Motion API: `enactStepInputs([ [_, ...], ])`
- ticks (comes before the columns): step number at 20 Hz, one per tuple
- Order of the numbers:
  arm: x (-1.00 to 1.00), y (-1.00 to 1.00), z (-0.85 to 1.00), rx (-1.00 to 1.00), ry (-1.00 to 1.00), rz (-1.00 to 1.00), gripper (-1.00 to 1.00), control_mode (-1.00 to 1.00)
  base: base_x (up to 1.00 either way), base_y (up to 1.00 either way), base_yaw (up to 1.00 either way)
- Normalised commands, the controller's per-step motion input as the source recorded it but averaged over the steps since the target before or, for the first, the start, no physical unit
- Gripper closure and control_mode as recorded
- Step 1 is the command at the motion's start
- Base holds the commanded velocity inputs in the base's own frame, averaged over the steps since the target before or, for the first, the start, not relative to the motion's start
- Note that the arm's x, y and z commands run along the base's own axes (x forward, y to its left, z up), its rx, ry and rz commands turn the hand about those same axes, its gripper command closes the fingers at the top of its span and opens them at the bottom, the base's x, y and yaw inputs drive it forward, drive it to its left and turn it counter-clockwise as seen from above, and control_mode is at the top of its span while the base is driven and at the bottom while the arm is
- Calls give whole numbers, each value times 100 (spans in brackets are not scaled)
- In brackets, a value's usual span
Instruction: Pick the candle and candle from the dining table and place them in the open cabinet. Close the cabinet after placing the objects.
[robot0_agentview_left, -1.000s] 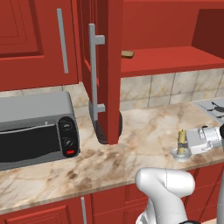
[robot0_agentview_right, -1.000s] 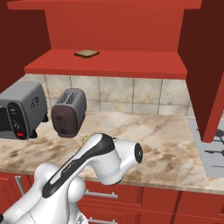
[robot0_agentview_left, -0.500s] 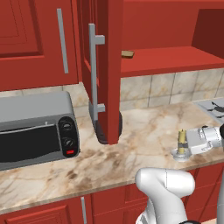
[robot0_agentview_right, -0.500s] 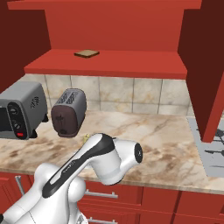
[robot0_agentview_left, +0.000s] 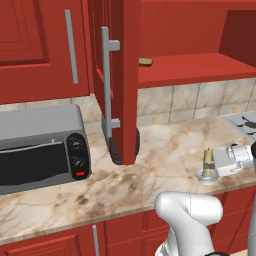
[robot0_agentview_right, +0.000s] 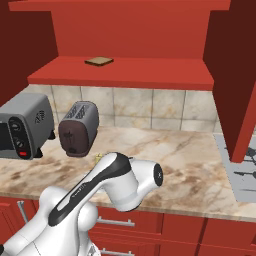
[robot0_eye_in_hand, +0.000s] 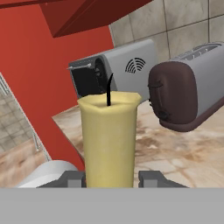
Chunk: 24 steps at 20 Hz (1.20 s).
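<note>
One candle (robot0_eye_in_hand: 109, 140), the slim olive-gold stick on its clear round dish, sits clenched between the gripper (robot0_eye_in_hand: 110, 178) fingers, its black wick rising straight up in the hand view with a dark toaster (robot0_eye_in_hand: 188, 94) and a grey toaster oven (robot0_eye_in_hand: 113, 70) behind it. From the left base view the same candle (robot0_agentview_left: 206, 161) stands on the marbled counter (robot0_agentview_left: 165, 155) near its front edge, with the white hand just beside it on the right, well below the cabinet (robot0_agentview_left: 200, 75) shelf. That red shelf stands open, its door (robot0_agentview_left: 125, 80) with the long grey bar handle (robot0_agentview_left: 106, 85) swung out toward the camera; a flat brown slab (robot0_agentview_right: 99, 61) lies on the shelf toward the back. The step in hand looks like carrying the first candle to the cabinet: it is grasped but not yet lifted to shelf height. The next move calls for raising the hand clear of the counter and up past the shelf's front lip, keeping the candle upright so the dish does not tip, then reaching in over a bare part of the shelf, clear of the slab and the open door. I cannot tell where the squat brass candle is; it and closing the door remain to be done
</note>
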Motion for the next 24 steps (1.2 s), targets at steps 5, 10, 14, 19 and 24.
enactStepInputs([
  [5,0,0,0,0,0,0,100,100,2,0,0],
  [10,1,0,0,0,0,0,100,-100,0,0,0],
  [14,0,0,7,0,-1,-1,100,-100,0,0,0],
  [19,-1,0,17,0,-11,-2,100,-100,0,0,0],
  [24,-5,0,21,0,-15,-1,100,-100,0,0,0],
])
